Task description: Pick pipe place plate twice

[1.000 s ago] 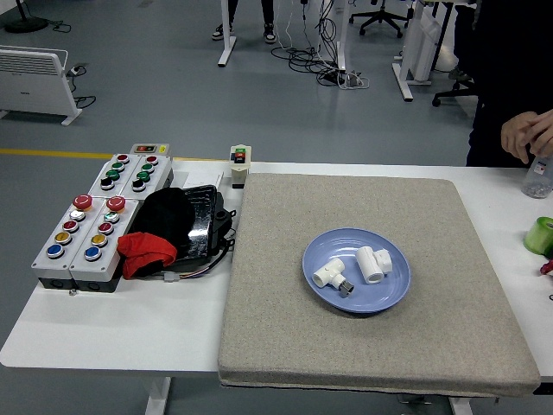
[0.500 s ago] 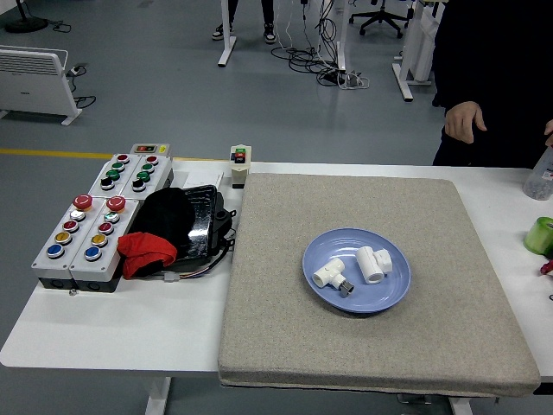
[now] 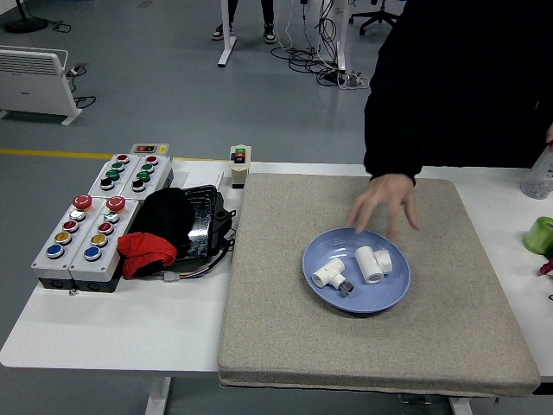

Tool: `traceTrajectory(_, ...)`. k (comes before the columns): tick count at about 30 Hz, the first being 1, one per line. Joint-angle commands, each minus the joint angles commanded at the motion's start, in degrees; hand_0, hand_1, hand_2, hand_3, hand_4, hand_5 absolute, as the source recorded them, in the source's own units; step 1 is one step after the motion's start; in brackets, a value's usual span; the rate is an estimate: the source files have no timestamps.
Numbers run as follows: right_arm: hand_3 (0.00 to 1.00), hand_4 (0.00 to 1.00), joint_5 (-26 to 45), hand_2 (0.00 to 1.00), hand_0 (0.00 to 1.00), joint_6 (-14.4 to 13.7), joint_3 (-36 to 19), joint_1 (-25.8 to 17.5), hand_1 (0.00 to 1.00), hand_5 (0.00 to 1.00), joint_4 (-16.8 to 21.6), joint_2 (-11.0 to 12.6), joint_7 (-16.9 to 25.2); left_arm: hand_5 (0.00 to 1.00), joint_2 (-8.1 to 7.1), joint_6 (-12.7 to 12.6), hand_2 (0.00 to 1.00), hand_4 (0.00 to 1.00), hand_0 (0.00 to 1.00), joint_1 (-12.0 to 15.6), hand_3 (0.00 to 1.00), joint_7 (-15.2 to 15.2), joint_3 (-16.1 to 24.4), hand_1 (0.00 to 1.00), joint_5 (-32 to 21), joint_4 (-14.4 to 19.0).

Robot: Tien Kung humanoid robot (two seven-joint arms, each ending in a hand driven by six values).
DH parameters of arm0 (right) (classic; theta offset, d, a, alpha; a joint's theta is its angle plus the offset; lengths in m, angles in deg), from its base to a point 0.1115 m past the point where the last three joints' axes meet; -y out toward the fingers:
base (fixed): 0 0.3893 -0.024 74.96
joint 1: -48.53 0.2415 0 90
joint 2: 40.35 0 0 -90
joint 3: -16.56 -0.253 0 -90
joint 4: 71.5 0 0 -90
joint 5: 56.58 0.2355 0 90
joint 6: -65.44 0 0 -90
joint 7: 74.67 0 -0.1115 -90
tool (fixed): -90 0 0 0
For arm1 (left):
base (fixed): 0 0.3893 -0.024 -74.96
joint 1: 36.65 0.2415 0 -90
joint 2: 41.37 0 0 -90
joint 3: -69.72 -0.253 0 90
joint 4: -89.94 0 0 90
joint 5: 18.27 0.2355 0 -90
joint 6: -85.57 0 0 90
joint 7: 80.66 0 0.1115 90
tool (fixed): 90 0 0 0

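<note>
Neither robot hand in my view; person's hand [image 3: 386, 206] spread, empty, just behind the blue plate [image 3: 380, 298]. Both pipe fittings [image 3: 331, 273] look light, rigid, slick; I'd pinch the barrel.

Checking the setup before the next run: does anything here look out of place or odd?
Nothing is spilled or damaged. Both white plastic pipe fittings lie inside the round blue plate on the grey mat. One oddity: a person's hand reaches in over the plate's far rim, fingers spread.

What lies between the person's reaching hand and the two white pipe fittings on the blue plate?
In the head view, only the plate's far rim; the person's hand hovers just above it, short of both pipe fittings.
</note>
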Motion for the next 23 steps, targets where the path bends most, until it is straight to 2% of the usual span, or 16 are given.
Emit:
traceTrajectory(11, 0.814, 0.525, -0.77, 0.867, 0.852, -1.15, -0.48, 0.00, 0.791, 0.653, 0.06, -0.01, -2.09, 0.998, 0.03, -0.04, 0.733, 0.408, 0.708, -0.29, 0.699, -0.08, 0.65, 0.698, 0.31, 0.08)
traceTrajectory(23, 0.815, 0.524, -0.41, 0.866, 0.852, -1.37, -1.10, 0.08, 0.791, 0.658, 0.08, -0.03, -2.07, 0.998, 0.01, -0.05, 0.733, 0.408, 0.708, -0.43, 0.700, -0.06, 0.58, 0.699, 0.40, 0.11)
